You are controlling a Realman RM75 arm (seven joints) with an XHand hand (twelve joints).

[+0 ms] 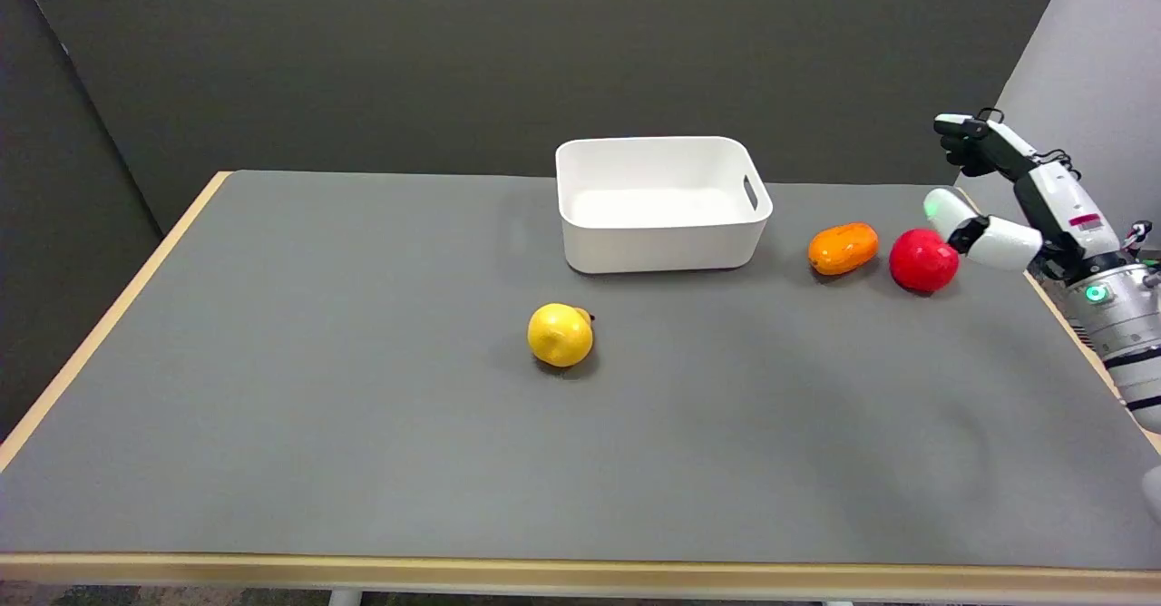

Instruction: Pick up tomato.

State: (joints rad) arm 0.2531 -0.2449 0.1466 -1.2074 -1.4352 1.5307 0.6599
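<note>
Red and round, the tomato (923, 260) is sitting on the grey surface (363, 425) at its far right, just right of an orange fruit (843, 248) and well right of the white bin (660, 202). The right hand (1007, 198) is hovering beside the tomato on its right, with the fingers (969, 139) spread wide and holding nothing. One white finger is lying against or just over the tomato's upper right; whether it is actually touching cannot be told from this view. The other fingers are pointing up and to the far side, well above the fruit.

Risks, as judged from this pose:
- The tomato is looking smooth and free to roll, so a one-sided push from the right is likely to send it left into the orange fruit rather than into the palm.
- The fingers are not yet bracketing it, so closing now would be risking a glancing pinch and a slip.
- The tomato is lying near the surface's right edge, so a nudge toward the near right could be carrying it off.

A yellow fruit (560, 336) is resting near the middle, clear of the action.
</note>
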